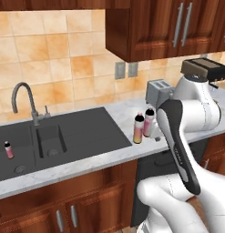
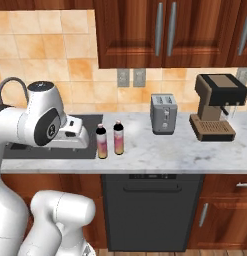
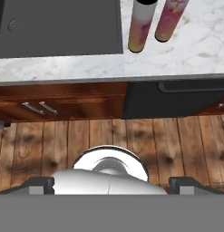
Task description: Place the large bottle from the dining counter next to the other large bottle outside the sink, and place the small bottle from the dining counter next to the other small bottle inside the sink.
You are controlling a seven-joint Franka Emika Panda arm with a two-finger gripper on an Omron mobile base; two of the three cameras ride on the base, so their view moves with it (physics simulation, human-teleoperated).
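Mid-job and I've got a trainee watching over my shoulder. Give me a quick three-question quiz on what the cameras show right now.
1. True or false: two large bottles stand together on the counter, right of the sink.
2. Where is the small bottle? A) on the floor B) inside the sink C) beside the coffee machine
3. Which appliance sits between the bottles and the coffee machine?

Key
1. True: the large bottles stand upright, side by side, on the marble counter just past the sink.
2. B: the small bottle stands in the sink's left part.
3. The toaster, left of the coffee machine.
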